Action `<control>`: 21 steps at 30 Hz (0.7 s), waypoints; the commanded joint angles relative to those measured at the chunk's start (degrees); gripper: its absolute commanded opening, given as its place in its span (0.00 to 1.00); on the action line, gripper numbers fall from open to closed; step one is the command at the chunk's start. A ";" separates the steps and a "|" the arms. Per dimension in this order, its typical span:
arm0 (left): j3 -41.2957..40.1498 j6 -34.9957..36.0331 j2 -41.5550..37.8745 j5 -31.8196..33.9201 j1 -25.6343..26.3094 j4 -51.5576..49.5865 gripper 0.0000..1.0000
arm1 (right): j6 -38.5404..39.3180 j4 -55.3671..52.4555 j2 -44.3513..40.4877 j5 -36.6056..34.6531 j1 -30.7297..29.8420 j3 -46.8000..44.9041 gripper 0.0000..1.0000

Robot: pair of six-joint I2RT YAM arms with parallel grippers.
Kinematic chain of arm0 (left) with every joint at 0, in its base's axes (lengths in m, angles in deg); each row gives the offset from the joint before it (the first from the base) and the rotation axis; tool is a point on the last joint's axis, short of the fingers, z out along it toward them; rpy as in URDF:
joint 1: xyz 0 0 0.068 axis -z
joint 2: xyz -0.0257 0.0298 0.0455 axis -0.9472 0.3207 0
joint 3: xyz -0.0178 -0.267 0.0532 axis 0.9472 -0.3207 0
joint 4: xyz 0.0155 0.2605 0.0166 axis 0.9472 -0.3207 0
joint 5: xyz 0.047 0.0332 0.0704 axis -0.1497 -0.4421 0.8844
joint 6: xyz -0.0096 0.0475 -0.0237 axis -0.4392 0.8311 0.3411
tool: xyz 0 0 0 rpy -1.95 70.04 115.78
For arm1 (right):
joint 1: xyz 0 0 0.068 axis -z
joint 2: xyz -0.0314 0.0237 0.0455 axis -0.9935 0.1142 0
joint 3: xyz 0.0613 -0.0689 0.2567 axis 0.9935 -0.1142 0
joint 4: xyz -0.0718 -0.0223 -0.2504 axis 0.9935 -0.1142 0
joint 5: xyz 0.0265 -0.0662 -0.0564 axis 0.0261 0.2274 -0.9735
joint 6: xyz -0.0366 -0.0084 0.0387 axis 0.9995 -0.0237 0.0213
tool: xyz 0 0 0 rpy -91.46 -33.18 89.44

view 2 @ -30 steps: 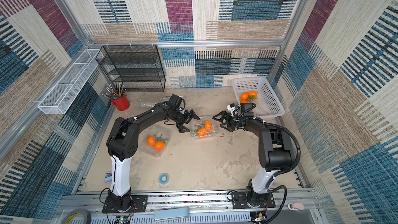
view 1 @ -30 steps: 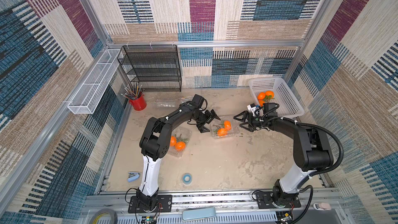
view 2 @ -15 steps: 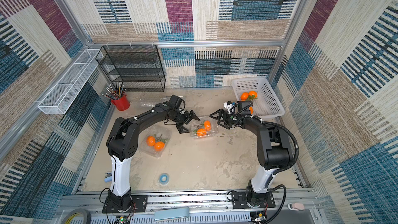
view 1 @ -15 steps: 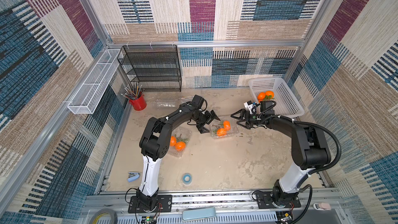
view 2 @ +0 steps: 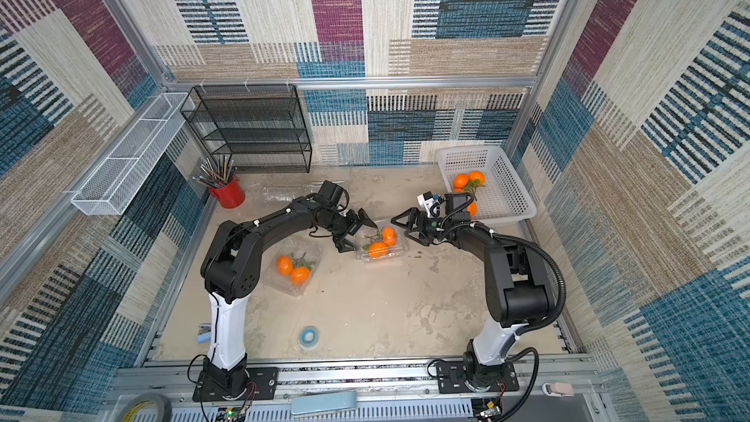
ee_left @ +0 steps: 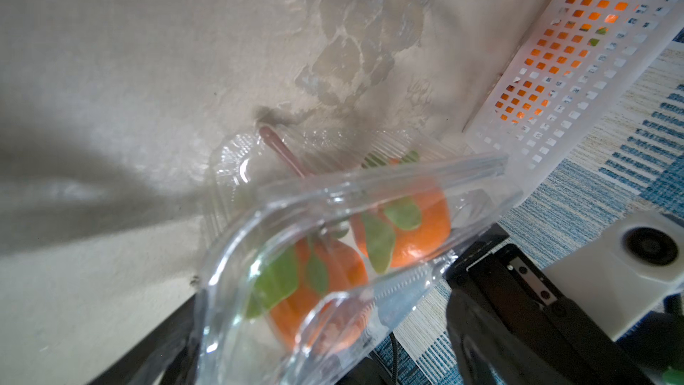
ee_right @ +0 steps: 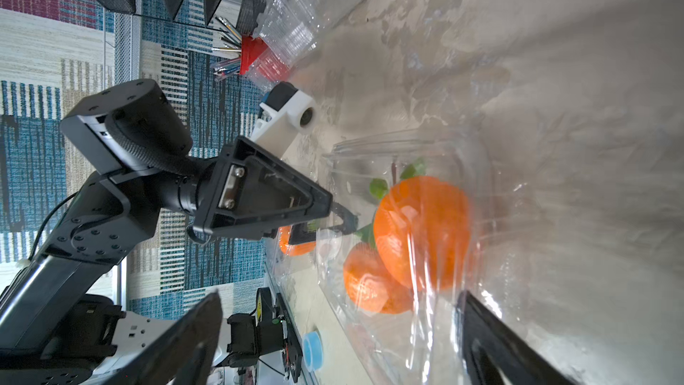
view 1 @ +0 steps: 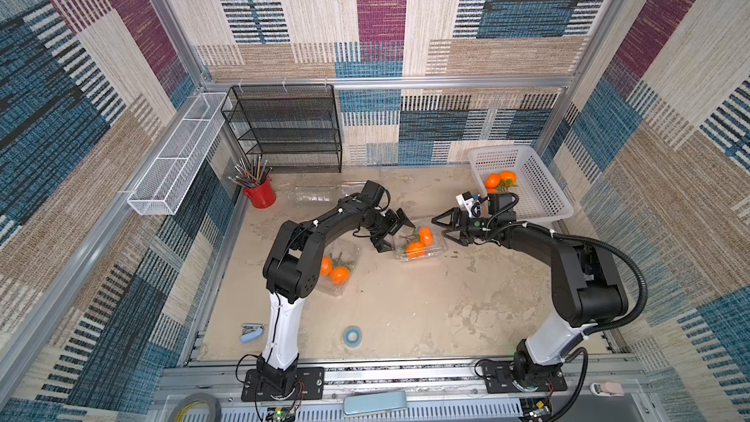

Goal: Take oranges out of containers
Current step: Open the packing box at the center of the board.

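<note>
left end effector [view 1: 394,236]: I see it spread wide, left of container [view 1: 436,246]
right end effector [view 1: 445,231]: spread wide, right of it
oranges [view 1: 415,249]: two inside

Left arm [view 1: 320,223] arches forward, left end effector [view 1: 393,235] pointing toward 3 o'clock, jaws spread wide. Right arm [view 1: 539,237] mirrors it, right end effector [view 1: 446,232] pointing toward 9 o'clock, jaws equally wide.

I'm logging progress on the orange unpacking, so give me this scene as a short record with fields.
left gripper: open, at centre clamshell
right gripper: open, opposite side of it
oranges in it: two, inside
second clamshell: two oranges inside, untouched
white basket: holds oranges with leaves
</note>
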 commanded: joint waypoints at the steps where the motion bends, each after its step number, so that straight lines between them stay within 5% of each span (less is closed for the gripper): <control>1: 1.16 -0.71 0.54 -1.68 -0.11 2.05 0.99 | -2.04 3.45 -1.05 3.80 -0.45 -1.13 0.98; 21: 5.75 -1.69 2.58 -1.60 -0.04 1.49 1.00 | -14.68 10.44 -0.75 9.50 -1.16 -5.40 0.95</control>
